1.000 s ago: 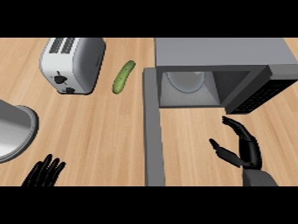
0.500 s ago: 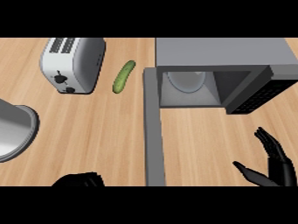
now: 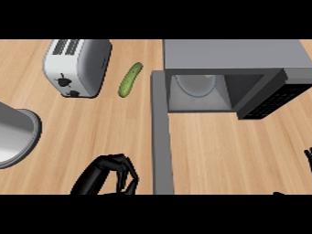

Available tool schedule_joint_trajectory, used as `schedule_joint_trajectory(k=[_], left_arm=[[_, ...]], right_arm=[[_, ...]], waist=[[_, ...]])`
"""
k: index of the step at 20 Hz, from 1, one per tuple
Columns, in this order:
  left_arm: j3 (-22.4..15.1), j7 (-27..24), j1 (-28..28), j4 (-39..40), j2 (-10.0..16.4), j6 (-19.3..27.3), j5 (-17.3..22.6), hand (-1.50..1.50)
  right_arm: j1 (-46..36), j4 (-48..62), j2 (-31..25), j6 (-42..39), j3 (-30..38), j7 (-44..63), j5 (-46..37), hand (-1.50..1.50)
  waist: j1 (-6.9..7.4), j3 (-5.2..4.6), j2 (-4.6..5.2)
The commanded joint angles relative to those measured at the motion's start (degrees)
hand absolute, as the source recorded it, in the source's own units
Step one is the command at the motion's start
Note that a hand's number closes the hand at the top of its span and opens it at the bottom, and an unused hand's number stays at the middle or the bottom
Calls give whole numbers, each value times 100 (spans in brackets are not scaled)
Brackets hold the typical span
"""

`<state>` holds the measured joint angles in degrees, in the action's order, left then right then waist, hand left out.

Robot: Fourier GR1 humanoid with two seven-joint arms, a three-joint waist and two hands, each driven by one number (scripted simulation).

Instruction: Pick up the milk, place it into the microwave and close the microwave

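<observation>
Microwave (image 3: pixel 233 55) open, left robot hand (image 3: pixel 94 178) (fingers curled)

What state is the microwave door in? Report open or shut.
Open. The door of the microwave stands swung out toward the view's lower edge, exposing the cavity.

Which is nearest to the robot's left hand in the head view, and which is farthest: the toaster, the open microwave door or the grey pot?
From the left hand:
1. microwave door, directly to its right.
2. grey pot, at the left edge.
3. toaster, at the back left.
</observation>
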<state>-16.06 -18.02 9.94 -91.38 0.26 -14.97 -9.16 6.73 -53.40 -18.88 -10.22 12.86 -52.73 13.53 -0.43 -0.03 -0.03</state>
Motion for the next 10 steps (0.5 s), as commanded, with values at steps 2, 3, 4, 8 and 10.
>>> schedule_joint_trajectory(k=[2,3,4,8,10], left_arm=[[-630,430,-836,922,-25,174,-441,150],[-292,529,-1060,1044,185,-445,-348,150],[-753,873,-861,737,70,-484,-529,150],[-1235,1090,-1408,1735,-24,-551,-606,150],[-1795,1220,-1541,1996,-25,-398,-455,150]], right_arm=[[-35,192,-211,-468,169,-92,200,-150],[31,182,-335,-541,145,-62,153,-150],[-5,76,-117,-327,79,-46,128,-150],[13,132,-416,-694,192,-80,275,-150],[271,-138,-348,-563,87,-124,166,-150]], waist=[[-45,5,17],[-57,5,21],[-27,6,7],[-84,5,22],[-116,-1,15]])
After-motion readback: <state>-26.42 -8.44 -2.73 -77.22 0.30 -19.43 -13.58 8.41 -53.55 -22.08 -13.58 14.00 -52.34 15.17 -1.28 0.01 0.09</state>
